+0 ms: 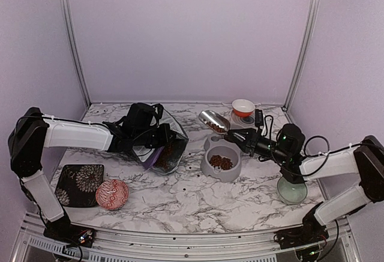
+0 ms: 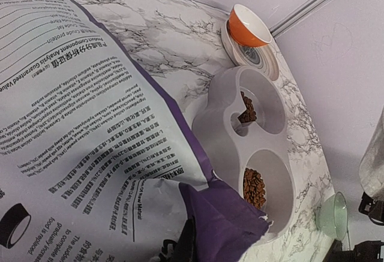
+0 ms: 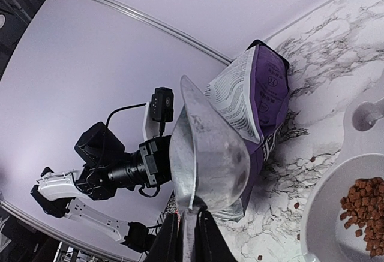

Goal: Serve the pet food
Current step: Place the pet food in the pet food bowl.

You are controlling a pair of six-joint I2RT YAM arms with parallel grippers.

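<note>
The pet food lies as brown kibble (image 1: 221, 162) in the grey double-bowl feeder (image 1: 207, 167). The left wrist view shows kibble in both of its bowls (image 2: 254, 187), and the right wrist view shows one heap (image 3: 363, 205). My left gripper (image 1: 153, 139) is shut on the purple and white food bag (image 1: 165, 153), which lies tilted with its open mouth toward the feeder. In the left wrist view the bag (image 2: 90, 124) hides most of that gripper (image 2: 183, 247). My right gripper (image 1: 243, 137) is shut on the handle of a metal scoop (image 1: 213, 121), held above the feeder's far side. The scoop (image 3: 207, 148) holds some kibble.
An orange bowl (image 1: 243, 106) sits on a plate at the back right. A pale green bowl (image 1: 292, 191) stands under my right arm. A red patterned bowl (image 1: 111, 193) and a dark flowered plate (image 1: 80, 184) are at the front left. Loose kibble (image 3: 296, 204) lies on the marble beside the feeder.
</note>
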